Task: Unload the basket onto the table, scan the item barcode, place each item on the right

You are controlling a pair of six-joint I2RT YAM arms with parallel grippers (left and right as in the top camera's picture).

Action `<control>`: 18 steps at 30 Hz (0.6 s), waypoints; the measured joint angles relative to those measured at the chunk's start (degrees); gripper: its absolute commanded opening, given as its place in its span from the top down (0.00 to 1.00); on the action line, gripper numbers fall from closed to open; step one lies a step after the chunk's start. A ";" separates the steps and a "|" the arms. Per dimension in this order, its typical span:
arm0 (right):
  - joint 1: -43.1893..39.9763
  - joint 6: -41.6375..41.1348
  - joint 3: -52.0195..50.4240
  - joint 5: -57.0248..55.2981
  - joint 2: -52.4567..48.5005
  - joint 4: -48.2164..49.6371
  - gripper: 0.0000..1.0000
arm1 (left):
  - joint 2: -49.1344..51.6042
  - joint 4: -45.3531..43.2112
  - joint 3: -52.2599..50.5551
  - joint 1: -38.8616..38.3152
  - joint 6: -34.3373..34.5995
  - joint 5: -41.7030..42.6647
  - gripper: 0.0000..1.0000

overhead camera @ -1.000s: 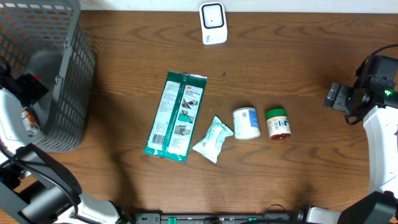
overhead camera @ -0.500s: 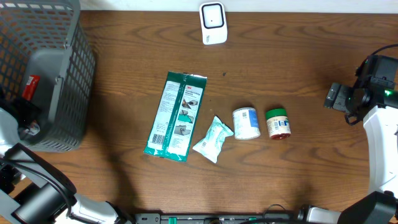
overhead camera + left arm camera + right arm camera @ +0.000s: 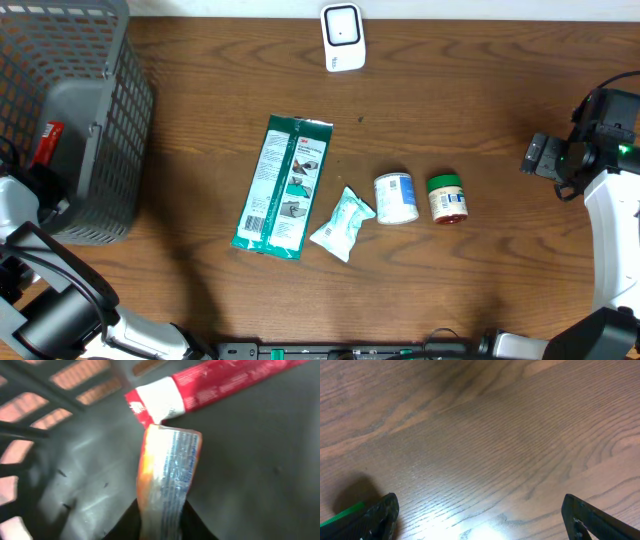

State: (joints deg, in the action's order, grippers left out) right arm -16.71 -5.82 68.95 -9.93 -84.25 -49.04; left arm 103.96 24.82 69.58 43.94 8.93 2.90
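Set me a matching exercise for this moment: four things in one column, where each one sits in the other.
Things:
1. white scanner
2. long green packet
3. green-lidded jar
4. orange packet

Places:
A. right end of the row of items
B. inside the grey basket
C. alone at the far edge of the table
D. left end of the row, lying flat

Pairs: 1-C, 2-D, 3-A, 4-B.

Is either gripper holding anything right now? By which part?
The left gripper pinches the orange packet by its near end, inside the basket. The right gripper is open over the table, holding nothing.
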 measured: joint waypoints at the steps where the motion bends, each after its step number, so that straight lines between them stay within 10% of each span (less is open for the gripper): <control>1: 0.00 0.00 0.00 -0.02 0.00 0.00 0.01 | -0.22 0.70 0.37 0.00 0.26 1.07 0.86; 9: 0.00 0.00 0.00 0.00 0.00 -0.04 0.01 | -21.53 1.42 7.85 -2.36 7.52 6.32 0.86; 18: -0.04 0.00 0.00 -0.02 0.00 -0.02 0.01 | -47.50 24.96 10.71 -32.04 11.85 11.56 0.86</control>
State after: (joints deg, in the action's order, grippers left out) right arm -16.75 -5.82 68.95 -9.96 -84.25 -49.06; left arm 56.47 49.78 80.29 11.90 20.78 14.46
